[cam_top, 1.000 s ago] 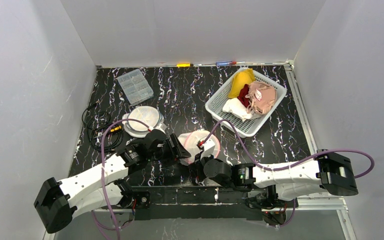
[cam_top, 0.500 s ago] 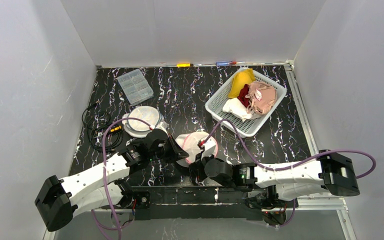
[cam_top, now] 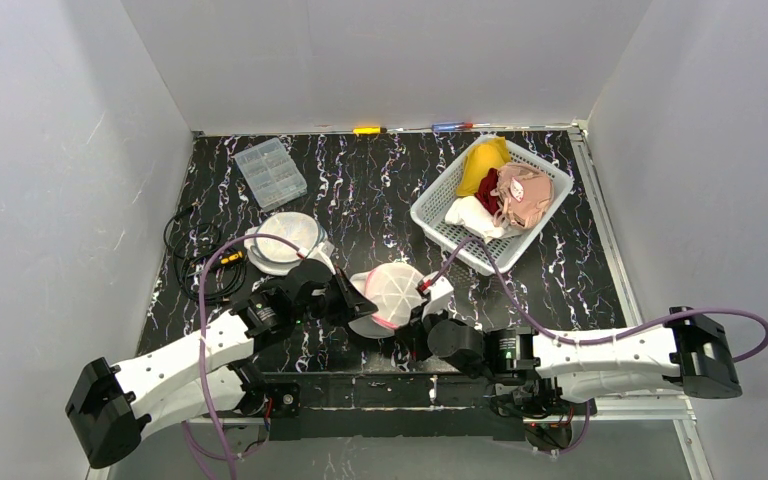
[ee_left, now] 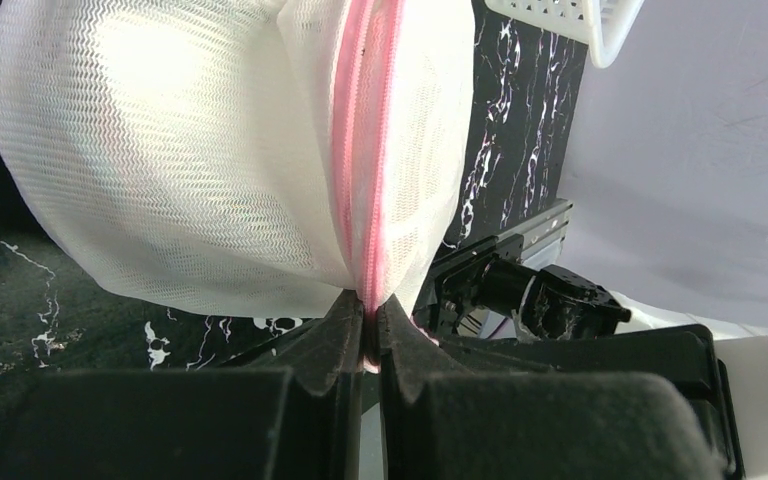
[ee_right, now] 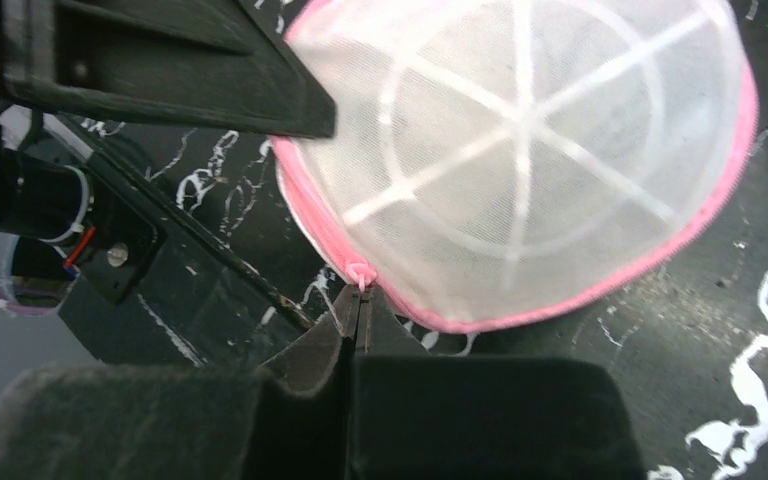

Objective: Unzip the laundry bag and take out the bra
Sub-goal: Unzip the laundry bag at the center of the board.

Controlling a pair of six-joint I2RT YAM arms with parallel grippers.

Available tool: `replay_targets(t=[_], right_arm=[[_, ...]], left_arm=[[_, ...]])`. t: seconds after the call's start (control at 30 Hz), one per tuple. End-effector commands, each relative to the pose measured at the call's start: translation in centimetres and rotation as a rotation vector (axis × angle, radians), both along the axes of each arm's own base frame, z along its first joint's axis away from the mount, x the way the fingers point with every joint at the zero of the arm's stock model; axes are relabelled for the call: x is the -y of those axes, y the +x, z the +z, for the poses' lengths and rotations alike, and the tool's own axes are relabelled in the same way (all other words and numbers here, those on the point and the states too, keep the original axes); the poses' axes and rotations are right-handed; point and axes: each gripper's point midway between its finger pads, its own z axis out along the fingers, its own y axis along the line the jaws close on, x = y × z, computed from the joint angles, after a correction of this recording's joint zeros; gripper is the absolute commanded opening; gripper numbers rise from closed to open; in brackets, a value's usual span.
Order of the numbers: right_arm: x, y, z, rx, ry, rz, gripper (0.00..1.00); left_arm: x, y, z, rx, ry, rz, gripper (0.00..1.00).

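Note:
The laundry bag (cam_top: 394, 290) is a round white mesh pouch with a pink zipper (ee_left: 365, 150) round its rim, tipped up on edge between the two arms. My left gripper (ee_left: 371, 320) is shut on the pink zipper seam at the bag's left side (cam_top: 360, 306). My right gripper (ee_right: 360, 300) is shut on the small pink zipper pull (ee_right: 361, 272) at the bag's near right side (cam_top: 420, 308). The zipper looks closed along the part I can see. The bra is hidden; the mesh (ee_right: 530, 150) shows nothing of what is inside.
A white basket (cam_top: 430, 215) with yellow, pink, red and white garments stands at the back right. A second round white pouch (cam_top: 285, 240) lies just left of the bag, with black cables (cam_top: 195, 262) beside it. A clear compartment box (cam_top: 270, 172) sits at the back left.
My left gripper has shut on the bag's zipper seam. The bag has tipped up and shifted slightly left, and the right arm has slid right with the pull.

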Motion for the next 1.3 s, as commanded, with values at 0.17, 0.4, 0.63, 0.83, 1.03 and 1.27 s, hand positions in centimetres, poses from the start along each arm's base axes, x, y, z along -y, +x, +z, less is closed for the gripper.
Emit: replay_targets(t=[0.17,0.4,0.63,0.83,1.03,1.27], right_arm=[[3.6,1.3,-1.2,0.039,-0.084,-0.096,0.01],[3.2,1.1,-0.8,0.051,-0.076,-0.063,0.01],[1.5,0.8,-0.1,0.058,-0.046,-0.024,0.01],[0.6,0.9,0.5,0.075,-0.054,-0.007,0.01],[-0.8,0.7,1.4,0.086,-0.023,0.016,0.01],[-2.6,0.2,1.7,0.083,-0.010,0.066,0.01]], left_arm=[[0.6,-0.1,-0.6,0.050,0.019,-0.092,0.00],[1.6,1.0,1.1,0.104,0.029,-0.171,0.00],[1.3,3.1,1.3,0.093,0.070,-0.151,0.00],[0.3,1.9,1.2,0.046,0.090,-0.155,0.38],[-1.6,-1.1,1.1,-0.015,0.072,-0.128,0.52],[-2.4,-4.2,1.0,-0.065,0.084,-0.083,0.61]])
